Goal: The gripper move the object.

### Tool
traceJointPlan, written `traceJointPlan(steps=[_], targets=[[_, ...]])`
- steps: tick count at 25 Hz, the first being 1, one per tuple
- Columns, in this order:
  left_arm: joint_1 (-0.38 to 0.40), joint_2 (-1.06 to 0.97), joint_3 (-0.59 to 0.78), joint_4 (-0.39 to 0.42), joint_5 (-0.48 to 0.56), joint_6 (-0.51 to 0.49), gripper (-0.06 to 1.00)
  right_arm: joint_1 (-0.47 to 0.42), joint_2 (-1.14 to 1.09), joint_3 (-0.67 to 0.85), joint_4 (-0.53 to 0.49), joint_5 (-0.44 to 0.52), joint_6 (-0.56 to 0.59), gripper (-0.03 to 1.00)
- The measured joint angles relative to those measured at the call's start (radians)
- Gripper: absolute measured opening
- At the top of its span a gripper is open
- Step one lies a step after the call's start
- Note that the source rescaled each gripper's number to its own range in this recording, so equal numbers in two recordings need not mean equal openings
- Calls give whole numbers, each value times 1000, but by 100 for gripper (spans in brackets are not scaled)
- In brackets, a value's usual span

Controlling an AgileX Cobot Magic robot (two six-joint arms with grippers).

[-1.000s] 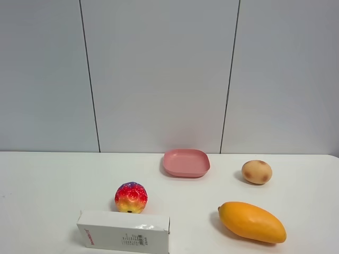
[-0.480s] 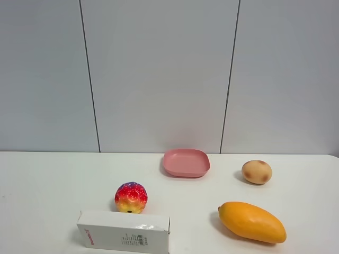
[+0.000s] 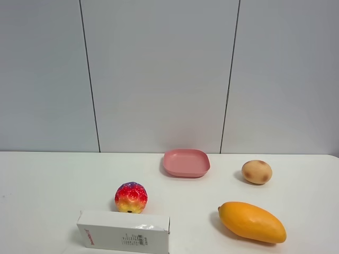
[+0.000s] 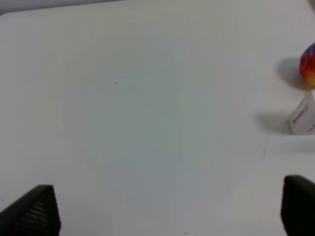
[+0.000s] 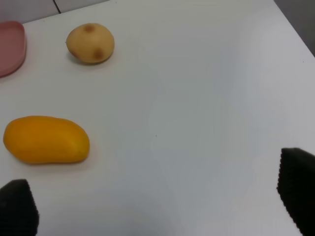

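The long white carton (image 3: 124,233) with a small red logo and black print lies on the white table (image 3: 53,180) at the front left, just in front of the rainbow ball (image 3: 131,197). One end of the carton (image 4: 304,117) shows in the left wrist view, well off to the side of my left gripper (image 4: 165,209). That gripper is open and empty over bare table. My right gripper (image 5: 157,201) is also open and empty, with the mango (image 5: 47,139) off to one side. Neither gripper shows in the exterior high view.
A pink tray (image 3: 186,162) sits at the back middle and a potato (image 3: 257,172) at the back right. An orange mango (image 3: 252,221) lies at the front right. The table's right edge (image 5: 295,29) shows in the right wrist view.
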Motion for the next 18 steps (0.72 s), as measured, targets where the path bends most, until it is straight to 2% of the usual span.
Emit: traceJointPlan(steps=[18], targets=[[0,0,0,0,0,0,98,0,0,0,0,0,0,100]])
